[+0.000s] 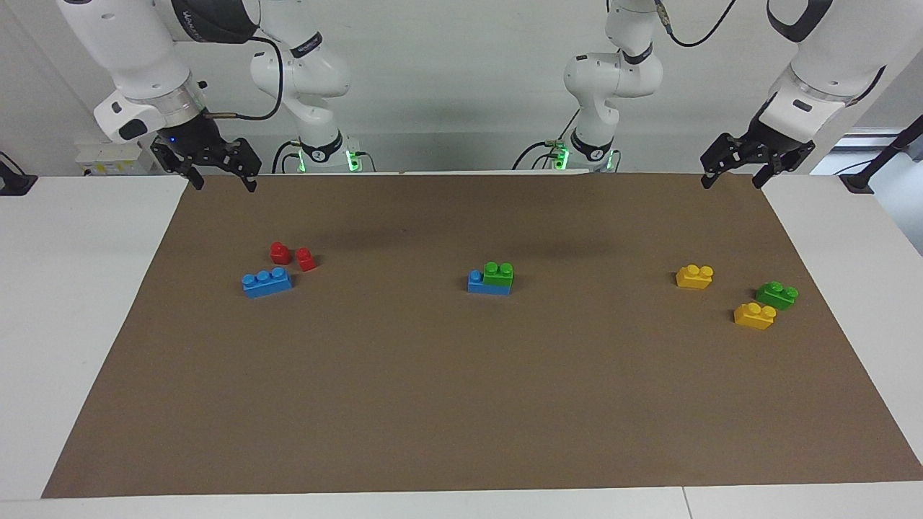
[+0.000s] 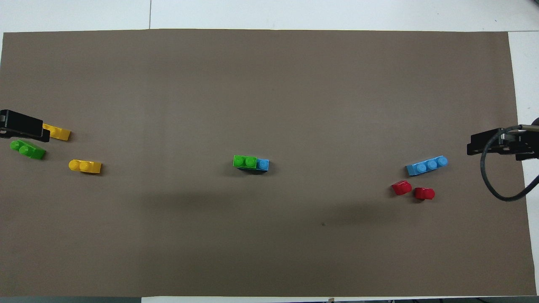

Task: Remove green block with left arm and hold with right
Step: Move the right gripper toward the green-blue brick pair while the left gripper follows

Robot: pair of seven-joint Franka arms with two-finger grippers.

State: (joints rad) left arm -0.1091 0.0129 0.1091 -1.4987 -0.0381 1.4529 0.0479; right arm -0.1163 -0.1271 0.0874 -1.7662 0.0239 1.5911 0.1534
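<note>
A green block (image 1: pixel 498 274) with two studs sits pressed on top of a blue brick (image 1: pixel 477 282) at the middle of the brown mat; the pair also shows in the overhead view, green block (image 2: pixel 244 161) on blue brick (image 2: pixel 263 164). My left gripper (image 1: pixel 731 182) hangs open and empty in the air over the middle of the mat's edge at the left arm's end, well away from the pair. My right gripper (image 1: pixel 222 186) hangs open and empty over the middle of the mat's edge at the right arm's end.
A second green block (image 1: pixel 776 295) and two yellow bricks (image 1: pixel 694 276) (image 1: pixel 754 316) lie loose at the left arm's end. A loose blue three-stud brick (image 1: pixel 267 282) and two small red blocks (image 1: pixel 280 252) (image 1: pixel 306 259) lie at the right arm's end.
</note>
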